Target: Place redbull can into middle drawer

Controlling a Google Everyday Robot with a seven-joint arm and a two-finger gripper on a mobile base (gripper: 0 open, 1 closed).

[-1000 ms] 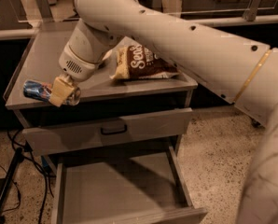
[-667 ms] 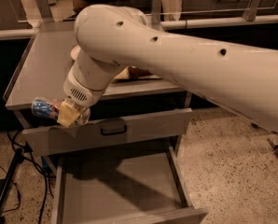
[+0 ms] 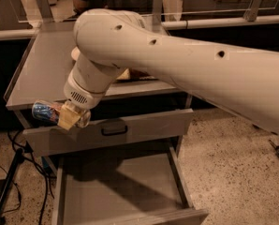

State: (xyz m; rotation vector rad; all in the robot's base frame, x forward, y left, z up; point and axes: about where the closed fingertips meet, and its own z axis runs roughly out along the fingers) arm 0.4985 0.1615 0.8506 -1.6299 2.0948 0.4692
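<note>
Holding the redbull can out past the cabinet's front edge

My gripper [image 3: 66, 118] is closed on the redbull can [image 3: 44, 111], its tan fingers [image 3: 70, 119] clamped across the can's body. The can lies on its side in my grasp. Its blue-and-silver end points toward the left of the view, and the other end shows as a shiny patch just past my fingers. It touches no surface.

In the camera view the can sits just below the front left corner of the grey cabinet top [image 3: 41, 64], level with the left end of the drawer front [image 3: 144, 128] that carries the dark loop handle [image 3: 114, 128].

The middle drawer [image 3: 121, 186] is pulled out beneath that drawer front. Its flat grey floor is bare and its low side walls run toward the camera. The can is up and to the left of the tray, not inside it.

My arm [image 3: 177, 64] sweeps in from the right and crosses most of the cabinet top. Something tan and brown [image 3: 124, 74] shows from behind it, and I cannot tell what it is. Black cables [image 3: 11, 172] hang at the cabinet's left side over the speckled floor [image 3: 233, 149].
</note>
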